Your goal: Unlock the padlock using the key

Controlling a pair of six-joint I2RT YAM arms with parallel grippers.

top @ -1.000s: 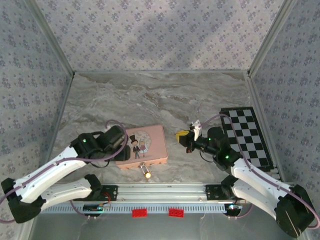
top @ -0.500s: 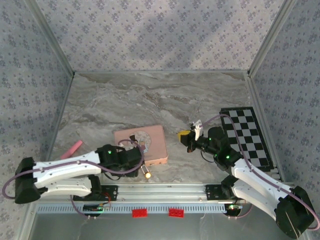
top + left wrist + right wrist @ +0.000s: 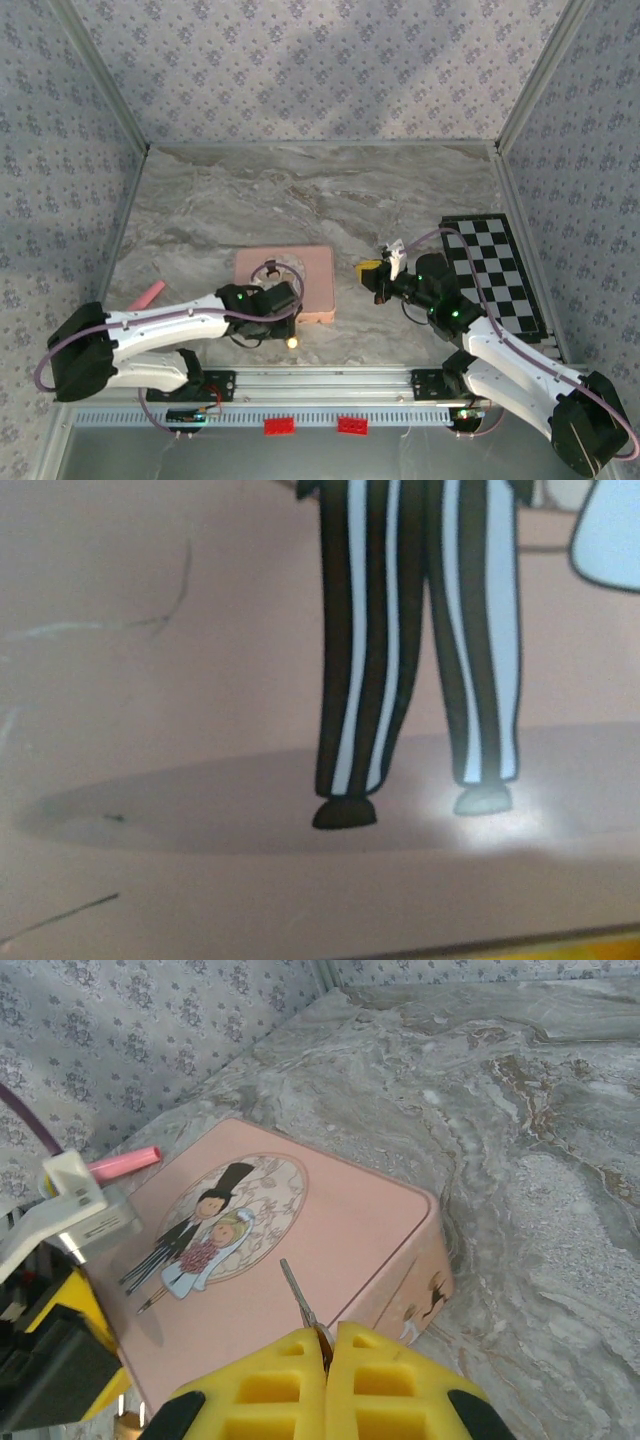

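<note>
Top view: bright, even, soft overhead light; uneven diagonal shading on the back wall point(image 3: 330, 70) at 12 o'clock. The padlock point(image 3: 291, 341) flares as a small hot spot. Left wrist view: I get the pink box point(image 3: 150, 680) blurred, broad shadow across the lower half, glare patch at 5 o'clock. Right wrist view: crisp mid-frame; right gripper point(image 3: 327, 1336) at 6 o'clock goes soft.

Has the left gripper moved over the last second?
Yes. The left gripper has swung right, from the pink box's left edge to over its near side, closer to the padlock.
</note>
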